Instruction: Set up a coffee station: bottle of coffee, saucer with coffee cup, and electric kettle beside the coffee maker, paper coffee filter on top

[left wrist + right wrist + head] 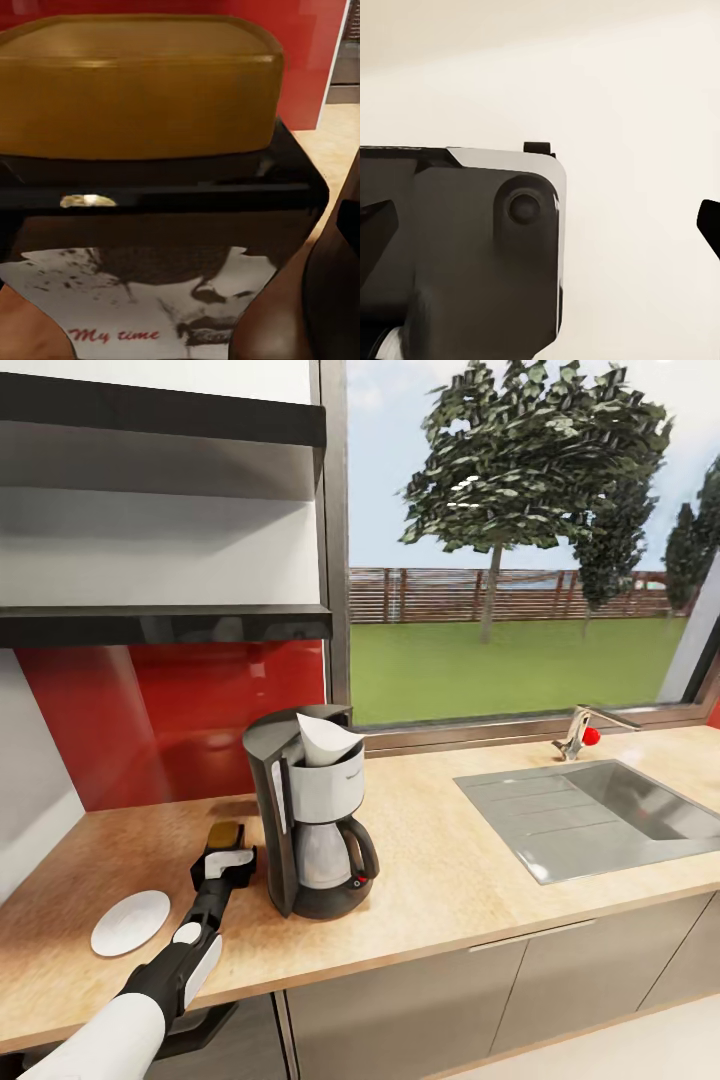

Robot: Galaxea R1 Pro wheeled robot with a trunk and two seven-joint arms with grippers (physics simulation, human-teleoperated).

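Note:
The black-and-white coffee maker (318, 815) stands on the wood-grain kitchen countertop (450, 880), with the white paper coffee filter (326, 738) sitting in its top. Just left of it, my left gripper (226, 848) is open around the bottle of coffee (225, 830), low over the counter. Up close in the left wrist view, the bottle of coffee (150, 172) shows its gold lid and white label, with a dark finger (334, 277) clear of its side. The white saucer (130, 922) lies flat near the front left edge. My right gripper (540, 221) is open, its tips far apart, over a pale surface.
A steel sink (600, 815) with a tap (580, 732) takes up the counter's right part. A red backsplash (170, 720) runs behind the left part. The thin black kitchen shelf (160, 623) and a thicker black shelf (150, 455) hang above. Dark grey cabinets (400, 1000) sit below.

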